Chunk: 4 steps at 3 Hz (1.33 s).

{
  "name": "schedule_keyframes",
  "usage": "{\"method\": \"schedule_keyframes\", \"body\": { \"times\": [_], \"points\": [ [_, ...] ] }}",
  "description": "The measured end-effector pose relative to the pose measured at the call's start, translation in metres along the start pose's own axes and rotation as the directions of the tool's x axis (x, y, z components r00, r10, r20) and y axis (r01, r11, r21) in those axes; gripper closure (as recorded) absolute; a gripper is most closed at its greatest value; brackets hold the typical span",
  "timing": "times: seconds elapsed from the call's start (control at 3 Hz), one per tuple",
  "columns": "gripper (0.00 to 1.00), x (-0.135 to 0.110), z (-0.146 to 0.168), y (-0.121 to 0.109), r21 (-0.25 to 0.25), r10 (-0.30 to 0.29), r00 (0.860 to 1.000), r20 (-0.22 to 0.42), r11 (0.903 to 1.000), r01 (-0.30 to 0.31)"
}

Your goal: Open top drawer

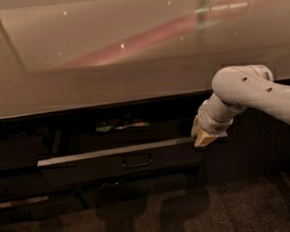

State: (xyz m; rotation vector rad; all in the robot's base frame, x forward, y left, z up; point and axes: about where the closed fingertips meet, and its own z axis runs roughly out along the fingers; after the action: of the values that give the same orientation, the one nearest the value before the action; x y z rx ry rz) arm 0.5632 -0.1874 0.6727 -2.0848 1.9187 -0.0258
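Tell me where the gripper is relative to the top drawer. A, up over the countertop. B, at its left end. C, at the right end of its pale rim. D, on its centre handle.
C: the gripper is at the right end of the top drawer rim, well to the right of the centre handle.
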Motion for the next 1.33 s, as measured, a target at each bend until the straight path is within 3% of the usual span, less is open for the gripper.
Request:
{"method": "schedule_keyframes", "body": {
  "times": [0.67, 1.0, 1.33],
  "points": [
    [1.0, -0.002, -0.003, 0.003, -0.004, -0.003, 1.0, 0.002, 1.0, 0.003],
    [1.0, -0.006, -0.002, 0.024, 0.026, -0.026, 1.0, 0.002, 0.9993, 0.026],
    [1.0, -0.008, -0.006, 0.028, 0.02, -0.032, 0.999, 0.001, 0.9993, 0.032]
  ]
}}
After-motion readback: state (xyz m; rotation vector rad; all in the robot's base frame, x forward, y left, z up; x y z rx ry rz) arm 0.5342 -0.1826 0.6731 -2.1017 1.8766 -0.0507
